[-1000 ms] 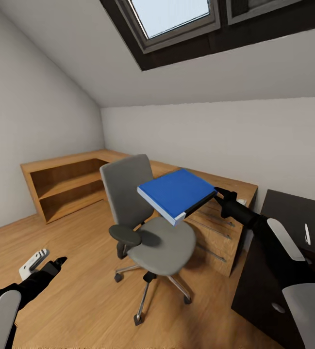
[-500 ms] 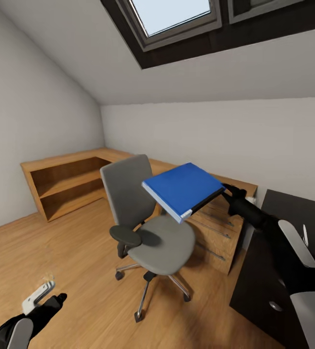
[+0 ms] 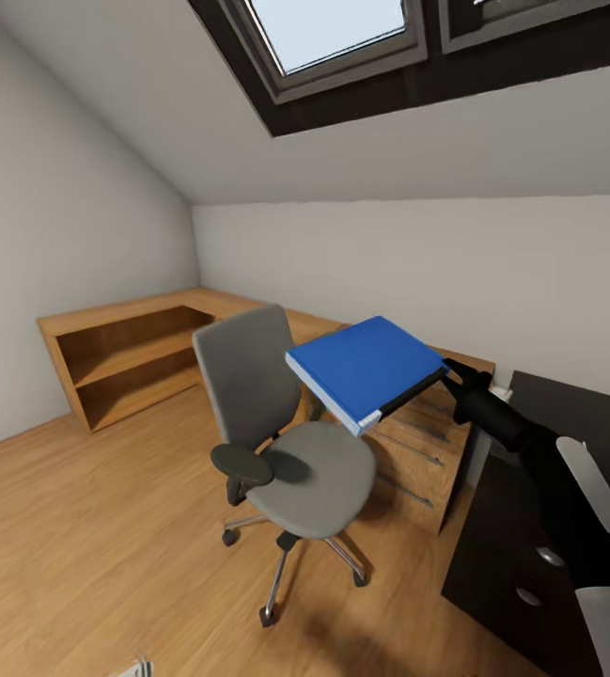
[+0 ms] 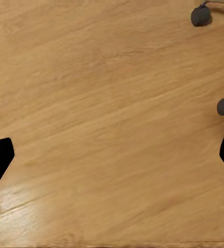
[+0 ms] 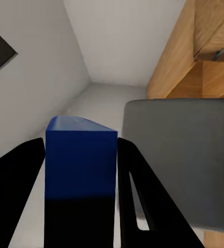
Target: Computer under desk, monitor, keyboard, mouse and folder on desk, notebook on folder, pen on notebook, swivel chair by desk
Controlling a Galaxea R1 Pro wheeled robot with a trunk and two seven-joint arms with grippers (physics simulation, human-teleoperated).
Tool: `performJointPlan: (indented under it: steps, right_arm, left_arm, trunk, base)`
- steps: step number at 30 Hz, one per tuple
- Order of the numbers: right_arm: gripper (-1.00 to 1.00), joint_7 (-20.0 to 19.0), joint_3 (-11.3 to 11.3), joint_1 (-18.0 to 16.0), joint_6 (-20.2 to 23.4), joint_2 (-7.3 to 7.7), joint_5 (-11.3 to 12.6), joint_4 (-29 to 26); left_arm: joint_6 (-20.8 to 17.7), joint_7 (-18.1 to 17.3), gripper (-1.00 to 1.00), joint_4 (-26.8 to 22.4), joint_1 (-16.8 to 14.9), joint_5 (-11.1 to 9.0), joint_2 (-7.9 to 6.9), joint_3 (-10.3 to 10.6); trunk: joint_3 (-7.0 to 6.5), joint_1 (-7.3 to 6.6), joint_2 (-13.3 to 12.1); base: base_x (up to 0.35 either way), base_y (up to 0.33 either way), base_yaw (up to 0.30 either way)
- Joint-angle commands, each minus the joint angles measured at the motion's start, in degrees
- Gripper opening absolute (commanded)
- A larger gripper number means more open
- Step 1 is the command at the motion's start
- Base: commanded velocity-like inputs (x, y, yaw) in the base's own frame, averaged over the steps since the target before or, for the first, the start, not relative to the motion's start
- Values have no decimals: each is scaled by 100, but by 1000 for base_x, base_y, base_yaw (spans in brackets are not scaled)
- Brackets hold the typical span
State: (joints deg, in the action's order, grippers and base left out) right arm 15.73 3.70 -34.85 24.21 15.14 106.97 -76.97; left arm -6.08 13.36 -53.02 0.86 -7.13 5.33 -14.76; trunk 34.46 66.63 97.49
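While the right tool [image 3: 443, 374] pinches the folder [image 3: 366, 368] above the swivel chair [image 3: 286, 442], swing it level toward the bench [image 3: 577, 414] at three o'clock; the left tool [image 4: 112, 160] hangs spread over the floor [image 4: 101, 103].

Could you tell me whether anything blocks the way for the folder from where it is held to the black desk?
Nothing visible does. The right gripper holds the folder in the air above the swivel chair, and the desk lies just to its right. The wooden drawer chest sits lower, beneath the folder's likely path.
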Motion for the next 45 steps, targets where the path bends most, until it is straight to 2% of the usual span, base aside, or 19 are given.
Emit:
performJointPlan:
  steps: [1,7,9,13,16,17,19,21,22,24,25,27,30,33,36,37,40,45]
  right_arm:
    - [-100,63,28,-4,14,-2,62,-2]
    - [-100,220,228,-4,-16,-2,57,84]
    - [-100,361,346,-4,-199,-3,50,105]
    - [-100,455,412,-4,-527,2,37,182]
    - [-100,480,430,-4,-802,5,22,305]
    - [-100,485,433,-4,-905,5,-7,334]
    - [-100,489,436,-4,-1065,4,-136,359]
    - [-100,491,438,-4,-1313,-1,-493,374]
    - [-100,499,431,-4,-1681,-23,-1265,383]
    - [-100,500,433,-4,-1724,-24,-1381,387]
    - [-100,497,437,-4,-1762,-19,-1477,397]
    - [-100,495,438,-4,-1771,-12,-1496,413]
    - [-100,499,442,-4,-1776,-1,-1513,434]
    - [-100,501,457,-4,-1778,8,-1524,504]
    - [-100,506,538,-3,-1777,13,-1526,553]
    - [-100,509,568,8,-1773,14,-1528,592]
    - [-100,502,664,84,-1771,41,-1529,696]
    - [-100,482,845,120,-1770,65,-1530,889]
  left_arm:
    - [-24,16,100,21,2,-51,3,11]
    - [-1,33,100,190,2,-44,10,95]
    - [1,34,100,208,2,-43,15,106]
    - [2,35,100,219,2,-43,25,136]
    - [2,44,100,258,2,-43,28,303]
    - [2,51,100,317,2,-43,27,416]
    - [2,60,100,410,2,-44,30,581]
    - [2,66,100,457,2,-49,63,735]
    - [-40,64,100,449,9,-57,275,1001]
    - [-51,79,100,439,2,-54,371,1155]
    - [-96,85,100,377,-119,-58,467,1467]
    - [-270,84,100,256,-238,-61,467,1717]
    - [-624,88,100,90,-303,-74,467,1880]
    - [-804,91,100,170,-327,-80,467,1921]
    - [-815,81,100,538,-335,-79,467,1912]
    - [-647,73,100,767,-338,-73,467,1904]
    - [-248,71,100,897,-340,-70,463,1912]
    - [-76,65,100,966,-341,-62,451,1937]
  trunk:
    - [-8,-23,-39]
    - [-77,-154,-279]
    - [-100,-198,-359]
    - [-145,-286,-520]
    - [-179,-352,-640]
    - [-190,-374,-680]
    - [-213,-418,-760]
    - [-236,-462,-841]
    - [-248,-484,-881]
    - [-272,-528,-961]
    - [-283,-550,-1001]
    - [-307,-594,-1081]
    - [-343,-660,-1202]
    - [-324,-660,-1202]
    - [-306,-660,-1202]
    - [-300,-660,-1202]
    - [-283,-660,-1202]
    - [-256,-660,-1202]
  base:
    - [0,0,-146]
    - [0,0,-168]
    - [0,0,-186]
    - [0,0,-195]
    - [0,0,-202]
    - [0,0,-203]
    - [0,0,-204]
    - [0,0,-206]
    - [0,0,-219]
    - [0,0,-220]
    - [0,0,-222]
    - [0,0,-222]
    - [0,0,-222]
    - [0,0,-223]
    - [0,0,-228]
    - [0,0,-238]
    - [0,0,-241]
    - [0,0,-244]
